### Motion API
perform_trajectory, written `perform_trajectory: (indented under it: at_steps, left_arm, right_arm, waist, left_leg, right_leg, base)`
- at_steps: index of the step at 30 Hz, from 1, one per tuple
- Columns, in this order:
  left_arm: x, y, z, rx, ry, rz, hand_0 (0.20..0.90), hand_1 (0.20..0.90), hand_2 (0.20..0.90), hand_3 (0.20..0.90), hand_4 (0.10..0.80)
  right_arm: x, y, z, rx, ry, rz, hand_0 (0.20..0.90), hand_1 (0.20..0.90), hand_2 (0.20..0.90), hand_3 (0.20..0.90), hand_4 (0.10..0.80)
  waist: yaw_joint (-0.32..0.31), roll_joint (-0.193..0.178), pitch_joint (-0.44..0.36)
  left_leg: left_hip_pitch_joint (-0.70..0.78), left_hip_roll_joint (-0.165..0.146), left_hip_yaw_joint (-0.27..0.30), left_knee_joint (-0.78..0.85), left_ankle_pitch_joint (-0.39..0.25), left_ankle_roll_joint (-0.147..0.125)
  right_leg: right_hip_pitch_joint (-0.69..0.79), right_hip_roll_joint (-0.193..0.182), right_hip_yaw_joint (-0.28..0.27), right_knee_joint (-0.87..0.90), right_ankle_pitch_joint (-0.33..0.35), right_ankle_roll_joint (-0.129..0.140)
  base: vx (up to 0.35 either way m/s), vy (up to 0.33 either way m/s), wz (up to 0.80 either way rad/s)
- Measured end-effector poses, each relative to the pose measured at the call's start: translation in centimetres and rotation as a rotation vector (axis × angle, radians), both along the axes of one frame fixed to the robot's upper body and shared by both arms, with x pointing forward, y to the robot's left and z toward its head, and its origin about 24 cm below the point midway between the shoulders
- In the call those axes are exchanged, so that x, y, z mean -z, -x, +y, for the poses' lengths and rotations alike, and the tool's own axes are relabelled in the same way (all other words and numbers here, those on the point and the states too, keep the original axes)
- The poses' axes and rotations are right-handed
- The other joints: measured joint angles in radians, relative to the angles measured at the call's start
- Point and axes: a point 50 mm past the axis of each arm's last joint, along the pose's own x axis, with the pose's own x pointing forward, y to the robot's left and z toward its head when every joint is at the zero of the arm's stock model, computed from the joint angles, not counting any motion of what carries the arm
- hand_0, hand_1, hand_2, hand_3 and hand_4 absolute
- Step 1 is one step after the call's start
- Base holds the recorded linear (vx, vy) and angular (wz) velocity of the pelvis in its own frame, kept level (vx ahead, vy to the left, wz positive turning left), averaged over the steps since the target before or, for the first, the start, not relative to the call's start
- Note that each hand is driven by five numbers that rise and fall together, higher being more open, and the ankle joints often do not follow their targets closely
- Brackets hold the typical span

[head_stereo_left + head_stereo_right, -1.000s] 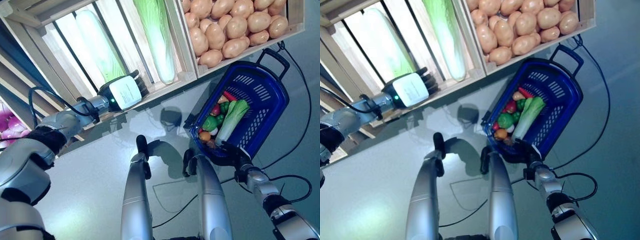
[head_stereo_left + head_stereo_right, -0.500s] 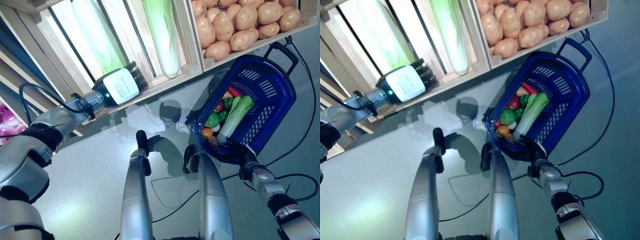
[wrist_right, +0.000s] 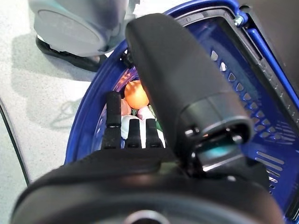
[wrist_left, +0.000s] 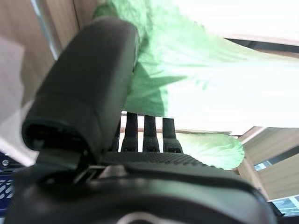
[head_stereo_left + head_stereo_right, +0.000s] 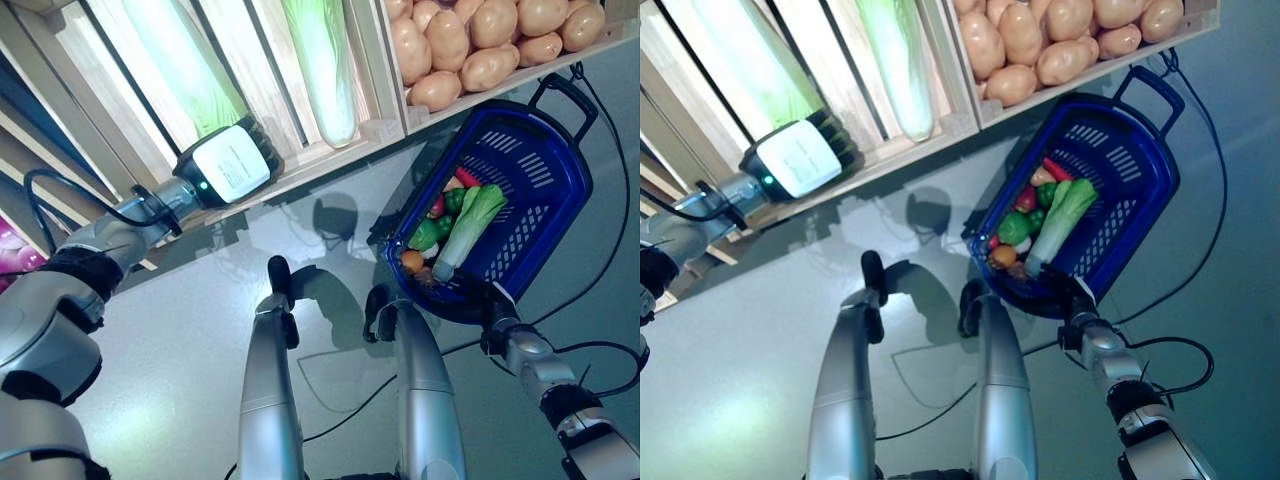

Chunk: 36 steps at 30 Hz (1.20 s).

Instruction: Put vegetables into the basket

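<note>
Blue basket (image 5: 535,190) lay under your right hand (image 5: 487,297) in the left eye view, vegetables heaped at its near end. Your left hand (image 5: 800,155) reached the crate's (image 5: 940,125) front edge in the right eye view. Your left wrist view showed fingers (image 4: 149,133) straight, the cabbage (image 4: 205,88) just beyond them, untouched. Your right wrist view showed fingers (image 3: 133,133) straight over the basket.

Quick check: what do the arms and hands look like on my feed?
Both arms are silver-grey with dark joint bands. The left hand is dark, with a white back plate bearing a small green light. The right hand is dark too. Black cables loop along each wrist.
</note>
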Motion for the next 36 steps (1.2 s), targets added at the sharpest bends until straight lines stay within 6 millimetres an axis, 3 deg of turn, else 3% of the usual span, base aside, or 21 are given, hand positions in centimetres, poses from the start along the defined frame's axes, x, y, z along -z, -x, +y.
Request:
perform_trajectory:
  at_steps: [13, 21, 26, 31, 34, 36]
  left_arm:
    - [-0.5, 0.0, 0.1, -0.002, 0.028, -0.025, 0.3, 0.3, 0.3, 0.3, 0.4]
    - [-0.1, 0.4, -0.8, 0.115, 0.054, -0.051, 0.3, 0.3, 0.3, 0.3, 0.4]
    - [0.1, 1.5, -0.7, 0.203, 0.333, -0.11, 0.3, 0.3, 0.3, 0.3, 0.4]
    - [-0.1, 2.3, -0.2, 0.247, 0.614, -0.181, 0.3, 0.3, 0.3, 0.3, 0.4]
    - [1.4, 3.3, -0.6, 0.298, 0.827, -0.167, 0.3, 0.3, 0.3, 0.3, 0.4]
    - [3.5, 4.1, -1.6, 0.344, 1.024, -0.118, 0.3, 0.3, 0.3, 0.3, 0.4]
  right_arm:
    - [0.0, 0.1, 0.1, 0.004, 0.0, -0.002, 0.9, 0.9, 0.9, 0.9, 0.8]
    - [2.3, 2.0, -0.4, 0.046, -0.024, 0.084, 0.9, 0.9, 0.9, 0.9, 0.8]
    - [4.8, 4.1, 0.4, 0.057, -0.063, 0.158, 0.9, 0.9, 0.9, 0.9, 0.8]
    - [6.0, 5.0, 1.6, 0.054, -0.103, 0.188, 0.9, 0.9, 0.9, 0.9, 0.8]
    - [6.2, 5.1, 2.4, 0.061, -0.131, 0.18, 0.9, 0.9, 0.9, 0.9, 0.8]
    - [6.5, 5.7, 2.6, 0.08, -0.154, 0.17, 0.9, 0.9, 0.9, 0.9, 0.8]
  waist:
    - [-0.003, -0.001, 0.0]
    - [0.006, -0.009, 0.0]
    - [0.009, -0.013, -0.001]
    - [0.022, -0.011, -0.004]
    - [0.031, -0.008, -0.006]
    - [0.061, 0.0, -0.013]
  left_leg:
    - [0.013, 0.0, 0.002, 0.002, 0.0, 0.001]
    - [0.206, 0.0, 0.015, -0.165, 0.011, -0.015]
    - [0.403, -0.001, 0.012, -0.309, 0.06, -0.023]
    - [0.506, -0.007, 0.007, -0.399, 0.085, -0.026]
    - [0.552, -0.008, -0.002, -0.448, 0.099, -0.029]
    - [0.6, -0.008, -0.002, -0.483, 0.101, -0.031]
  right_leg:
    - [0.012, 0.001, 0.002, 0.0, 0.002, 0.002]
    - [0.187, 0.017, -0.004, -0.133, 0.032, 0.011]
    - [0.372, 0.034, -0.024, -0.258, 0.047, 0.016]
    - [0.471, 0.039, -0.039, -0.335, 0.051, 0.023]
    - [0.52, 0.041, -0.059, -0.374, 0.053, 0.025]
    - [0.567, 0.044, -0.064, -0.407, 0.053, 0.027]
  base:
    - [0.0, 0.0, 0.0]
    - [0.021, -0.038, 0.0]
    - [0.076, -0.044, -0.05]
    - [0.078, -0.043, 0.03]
    - [0.074, -0.046, 0.11]
    - [0.093, -0.035, 0.05]
